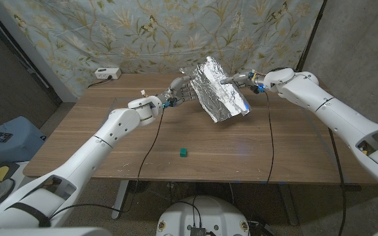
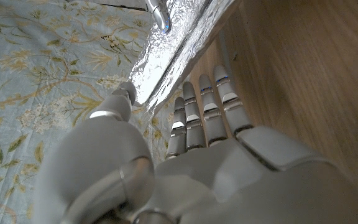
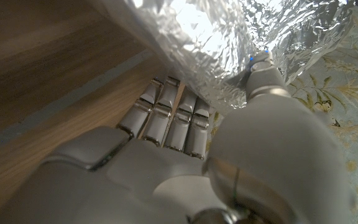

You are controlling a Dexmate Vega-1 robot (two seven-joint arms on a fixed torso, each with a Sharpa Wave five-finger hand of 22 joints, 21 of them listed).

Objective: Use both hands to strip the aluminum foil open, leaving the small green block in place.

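Foil (image 1: 219, 90): a crumpled silver sheet, lifted off the table (image 1: 110, 157) and hanging tilted between the two hands, over the far half of the tabletop.
Block (image 1: 184, 153): small and green, sitting alone on the bare wood nearer the robot, well apart from the foil and both hands.
Handling: the foil looks very light and thin, holds creases, and would likely tear if pulled hard or unevenly; its surface is slick, so a pinch at an edge is the safest hold.
Where to hold: opposite edges, one per hand, so the pull spreads the sheet and does not bunch it.
Left hand (image 1: 180, 90): at the foil's left edge, its fingers (image 2: 205, 115) together and straight along one face, thumb on the other; it is still part open, not yet pinching the edge, and the contact itself is hard to see.
Right hand (image 1: 240, 80): at the foil's upper right edge, thumb over one face and fingers (image 3: 166, 115) under the other, clamped on the sheet.
Progress: the foil looks unwrapped and clear of the block, which stands uncovered.
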